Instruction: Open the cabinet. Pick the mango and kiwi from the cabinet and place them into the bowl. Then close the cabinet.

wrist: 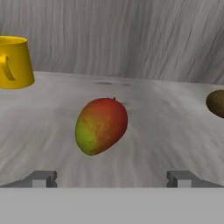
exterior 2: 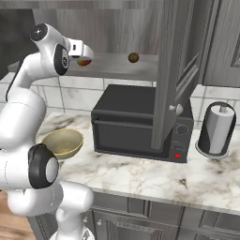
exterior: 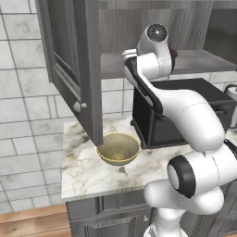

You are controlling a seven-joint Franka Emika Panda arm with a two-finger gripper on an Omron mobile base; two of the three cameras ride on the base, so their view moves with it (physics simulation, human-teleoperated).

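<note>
The cabinet stands open, its left door (exterior: 69, 60) and right door (exterior 2: 171, 70) swung out over the counter. On its shelf lies the mango (wrist: 101, 126), red blending to yellow-green, straight ahead of my gripper (wrist: 113, 179) and a short way beyond the fingertips. The jaws stand wide open with nothing between them. From the right base view the hand (exterior 2: 78, 50) reaches in over the shelf, right at the mango (exterior 2: 84, 61). The brown kiwi (wrist: 216, 103) rests further right on the same shelf (exterior 2: 133, 57). Below on the counter sits the tan-gold bowl (exterior: 118, 148) (exterior 2: 62, 143), with nothing in it.
A yellow mug (wrist: 13, 61) stands on the shelf left of the mango. A black toaster oven (exterior 2: 136, 122) sits under the cabinet, beside the bowl. A paper towel roll (exterior 2: 218, 129) stands at the counter's right. The left door hangs just above the bowl.
</note>
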